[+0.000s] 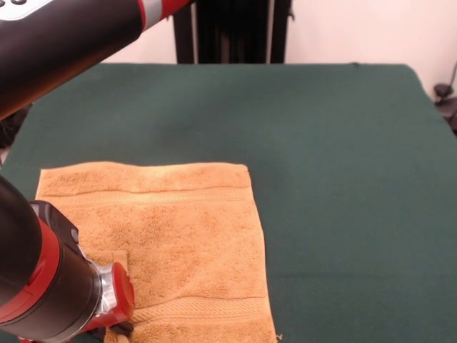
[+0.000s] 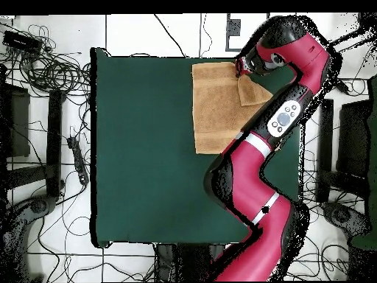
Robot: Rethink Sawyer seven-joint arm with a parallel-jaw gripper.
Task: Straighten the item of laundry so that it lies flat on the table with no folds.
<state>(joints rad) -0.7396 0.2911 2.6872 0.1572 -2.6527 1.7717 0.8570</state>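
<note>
Towel (image 1: 178,236) has one corner folded over by the gripper (image 1: 118,325), whose grip I cannot tell; drag that flap outward, low across the table (image 1: 343,143).

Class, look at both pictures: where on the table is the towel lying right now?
In the overhead view the towel lies against the table's top edge, right of centre, beside the arm. In the front view it fills the lower left.
</note>
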